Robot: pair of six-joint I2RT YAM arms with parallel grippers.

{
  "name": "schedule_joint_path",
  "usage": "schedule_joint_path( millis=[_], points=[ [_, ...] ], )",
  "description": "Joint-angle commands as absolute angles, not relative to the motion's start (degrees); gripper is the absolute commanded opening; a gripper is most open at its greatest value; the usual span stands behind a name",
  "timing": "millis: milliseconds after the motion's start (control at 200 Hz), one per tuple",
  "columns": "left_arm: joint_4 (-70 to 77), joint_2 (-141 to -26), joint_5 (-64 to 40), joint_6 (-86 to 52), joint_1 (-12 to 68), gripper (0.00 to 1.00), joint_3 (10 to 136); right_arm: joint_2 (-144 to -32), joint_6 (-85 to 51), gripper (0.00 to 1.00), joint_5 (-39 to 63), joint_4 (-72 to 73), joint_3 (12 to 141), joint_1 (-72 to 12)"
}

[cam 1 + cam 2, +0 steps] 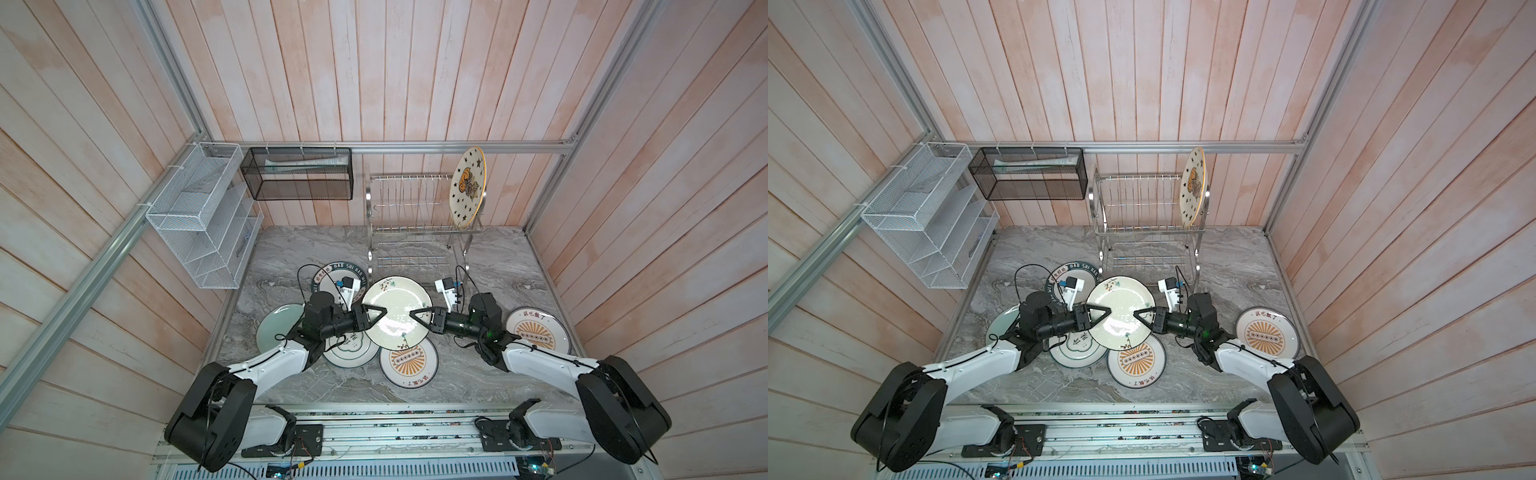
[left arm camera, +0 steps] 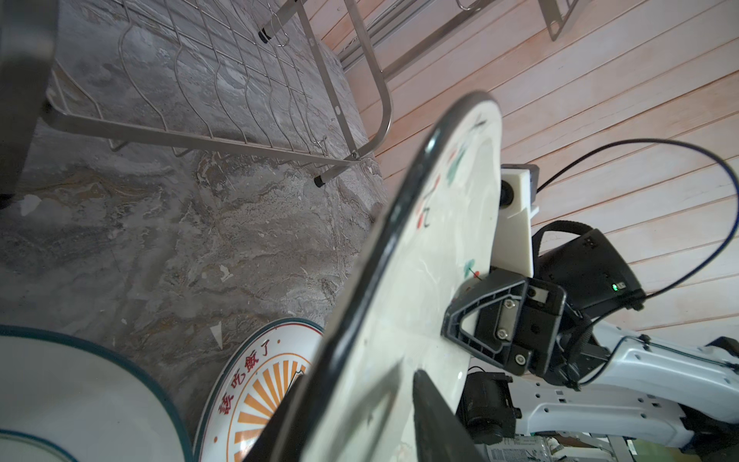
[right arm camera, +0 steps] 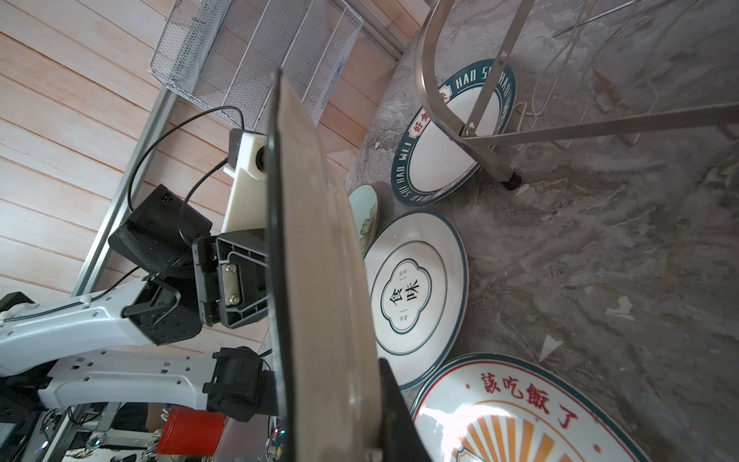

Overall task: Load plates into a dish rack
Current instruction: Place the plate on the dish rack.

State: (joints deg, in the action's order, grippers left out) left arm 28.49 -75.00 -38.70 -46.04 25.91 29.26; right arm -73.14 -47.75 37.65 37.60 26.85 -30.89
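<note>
Step in hand, as judged: arm-to-arm transfer of the cream floral plate (image 1: 395, 311) ahead of loading. The plate is held off the table (image 1: 498, 257), roughly level in both top views, in front of the dish rack (image 1: 409, 227) and above the orange sunburst plate (image 1: 409, 368) and the quatrefoil plate (image 1: 349, 355), which lie flat. The right end effector (image 1: 417, 314) is clamped on one side of the rim; its wrist view shows one finger (image 3: 396, 404) pressed to the underside (the opposing finger is hidden behind the plate). The left end effector (image 1: 376, 312) stands at the opposite side with its jaws apart: one finger (image 2: 434, 408) lies at the upper face, the other well clear of the plate. The rack holds only the black-starred plate (image 1: 467, 187), upright at one end of the upper tier. The next move calls for drawing the left end effector clear of the rim, then turning the plate on edge and lowering it between free divider rods (image 1: 411, 191). A one-sided rim grip may let the plate sag.
</note>
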Motion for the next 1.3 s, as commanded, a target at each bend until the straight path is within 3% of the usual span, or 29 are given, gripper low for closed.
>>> schedule_joint_path(
  millis=[0, 385, 610, 1295],
  points=[
    [28.7, -73.3, -37.8, -44.7, 26.1, 0.45, 29.7, -68.8, -45.7, 0.00, 32.7, 38.7, 27.1, -30.4],
    [26.9, -71.4, -37.2, -43.8, 26.1, 0.46, 29.7, -55.2, -37.7, 0.00, 18.6, 28.6, 26.8, -30.3],
    [24.3, -69.7, -36.5, -42.1, 25.9, 0.47, 30.6, -46.9, -30.5, 0.00, 15.9, 20.8, 30.9, -29.6],
    [24.2, -67.1, -36.4, -42.2, 26.2, 0.47, 29.8, -59.4, -16.7, 0.00, 10.6, 18.3, 62.7, -27.3]
  ],
)
